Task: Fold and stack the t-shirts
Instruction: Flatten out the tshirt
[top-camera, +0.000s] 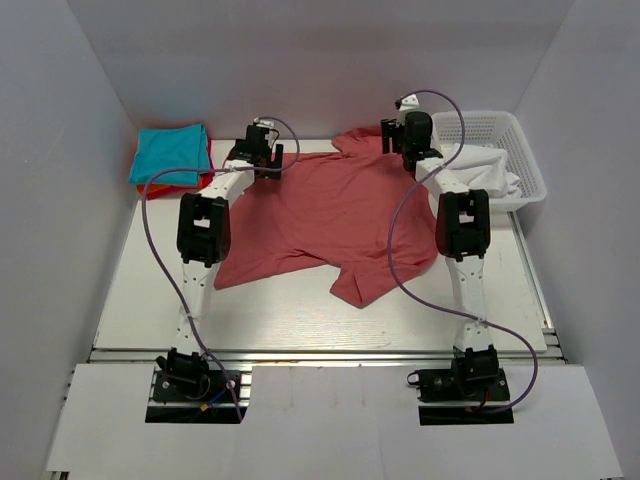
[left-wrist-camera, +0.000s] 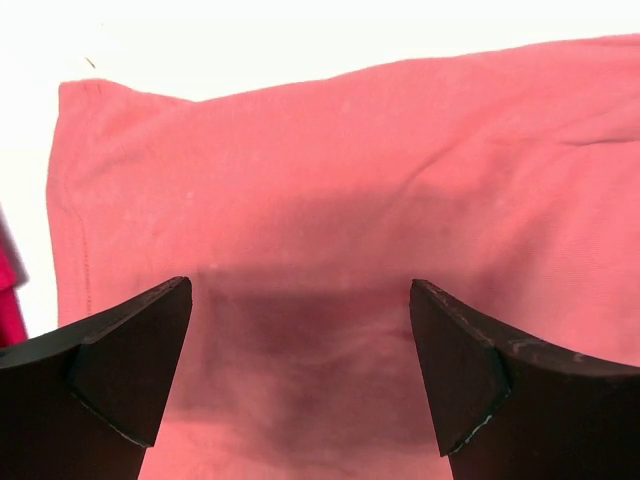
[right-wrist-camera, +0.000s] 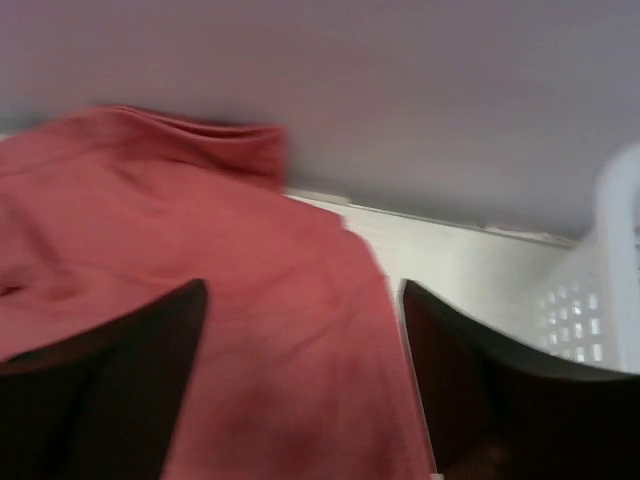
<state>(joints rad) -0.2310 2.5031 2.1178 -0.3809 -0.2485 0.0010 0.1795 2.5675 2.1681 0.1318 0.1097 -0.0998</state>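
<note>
One dusty salmon-red t-shirt (top-camera: 330, 225) lies rumpled across the table's middle, reaching its far edge. The left gripper (left-wrist-camera: 300, 370) and right gripper (right-wrist-camera: 305, 380) hover over its far corners, jaws spread, seemingly holding nothing, though the right view is blurred. It is limp, light cotton, so pinching the hemmed corners should suit.

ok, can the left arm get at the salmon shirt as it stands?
Probably yes. The left gripper hangs open just above the salmon shirt, near its far edge, and nothing shows between it and the cloth.
</note>
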